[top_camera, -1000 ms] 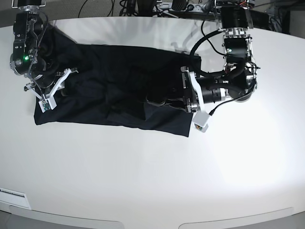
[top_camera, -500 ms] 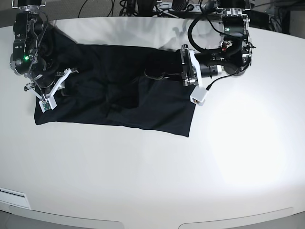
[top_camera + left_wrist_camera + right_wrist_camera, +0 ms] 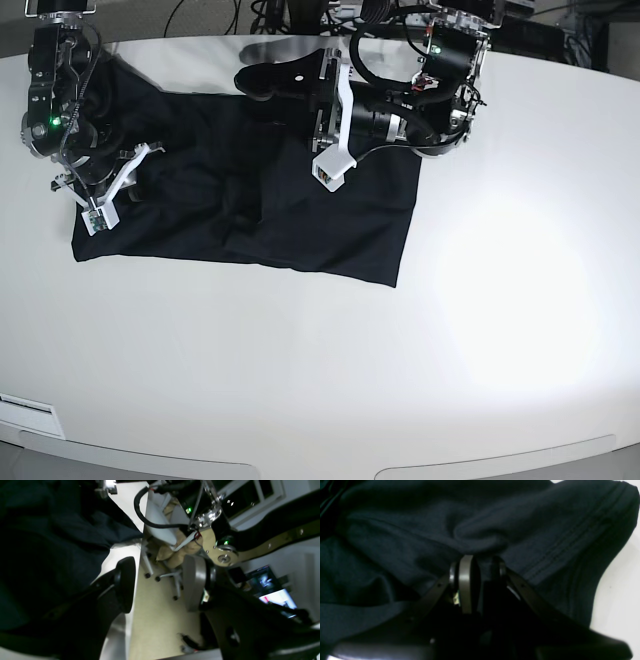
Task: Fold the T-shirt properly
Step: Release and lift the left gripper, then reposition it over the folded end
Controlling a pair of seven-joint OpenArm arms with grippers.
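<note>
The black T-shirt (image 3: 330, 225) lies rumpled and partly folded across the left and middle of the white counter (image 3: 300, 370), toward its far side. Above the shirt's far middle part, the left claw (image 3: 158, 583) is spread, with nothing between its fingers. The right claw (image 3: 482, 567) is at the shirt's left part, its fingers slightly apart against the cloth; whether it pinches any fabric cannot be told.

The T-shirt (image 3: 330, 225) lay on the table (image 3: 320, 360), towards its far side. The left pincer (image 3: 262, 80) was above the shirt's far edge, and the right pincer (image 3: 125, 185) was over the end away from the left arm (image 3: 440, 90).
</note>
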